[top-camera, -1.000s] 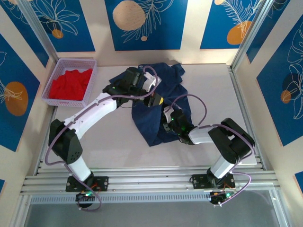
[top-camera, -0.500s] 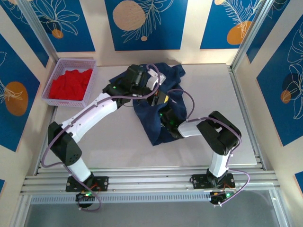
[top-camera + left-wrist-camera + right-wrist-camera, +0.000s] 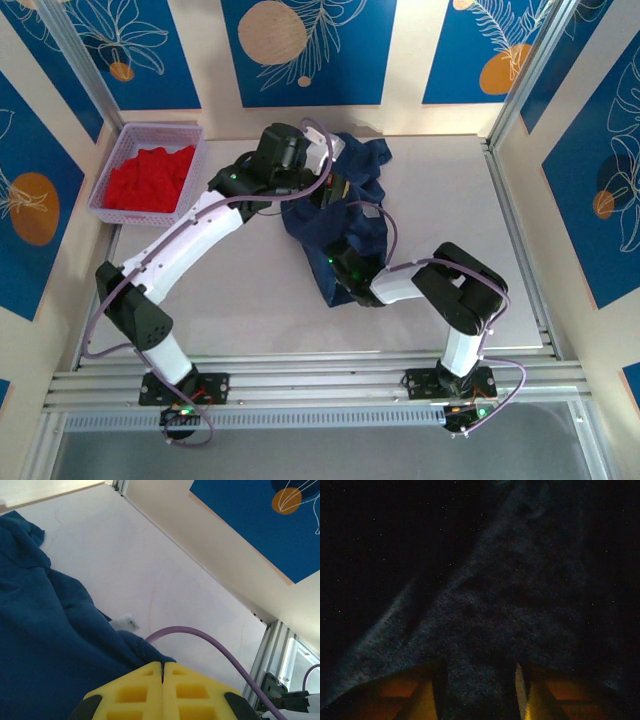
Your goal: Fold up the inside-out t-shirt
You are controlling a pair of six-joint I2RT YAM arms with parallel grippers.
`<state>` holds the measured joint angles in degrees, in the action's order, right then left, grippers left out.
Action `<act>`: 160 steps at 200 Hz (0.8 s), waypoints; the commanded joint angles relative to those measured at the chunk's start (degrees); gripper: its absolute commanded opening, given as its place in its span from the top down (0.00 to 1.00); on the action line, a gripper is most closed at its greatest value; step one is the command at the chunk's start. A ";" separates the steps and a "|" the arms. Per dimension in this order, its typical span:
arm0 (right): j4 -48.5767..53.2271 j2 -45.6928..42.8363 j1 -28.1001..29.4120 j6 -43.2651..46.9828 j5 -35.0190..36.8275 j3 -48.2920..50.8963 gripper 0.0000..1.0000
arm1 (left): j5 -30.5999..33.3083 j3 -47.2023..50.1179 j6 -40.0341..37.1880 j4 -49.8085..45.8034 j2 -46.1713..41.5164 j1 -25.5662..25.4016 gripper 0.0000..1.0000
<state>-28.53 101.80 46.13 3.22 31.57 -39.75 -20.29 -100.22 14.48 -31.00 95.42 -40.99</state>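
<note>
T-shirt (image 3: 352,226) — right hand (image 3: 480,692) underneath (arm low)

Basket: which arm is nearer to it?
Left. The left arm passes just right of the basket, by its near corner, on its way to the shirt; the right arm reaches the shirt from the right side, well clear.
</note>
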 commanded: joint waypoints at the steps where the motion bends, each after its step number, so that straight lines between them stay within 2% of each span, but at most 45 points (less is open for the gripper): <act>1: 4.38 -0.29 -2.90 -2.19 1.96 -3.35 0.57 | -2.57 -0.24 -1.00 0.42 -0.96 -0.54 1.00; 31: 12.14 1.81 -7.09 -4.16 -0.71 -8.97 0.57 | -7.80 3.88 -1.92 2.71 -5.16 -0.58 1.00; 73: 20.09 6.42 -8.11 -4.58 -0.09 -17.46 0.57 | -14.43 6.77 -0.67 7.66 -8.08 -1.17 1.00; 119: 21.77 5.56 -10.44 -6.24 -8.79 -18.97 0.52 | -14.05 5.96 -3.57 5.69 -9.50 -1.36 1.00; 138: 23.42 5.75 -9.99 -5.91 -9.38 -19.94 0.50 | -13.54 6.06 -3.65 6.48 -9.57 -1.37 1.00; 160: 24.55 6.29 -8.42 -5.21 -7.78 -20.69 0.47 | -10.05 2.81 -4.41 4.58 -7.81 -1.61 1.00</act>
<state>-6.48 107.92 36.05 -1.69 25.17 -58.22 -31.22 -93.36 12.10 -26.26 88.01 -41.56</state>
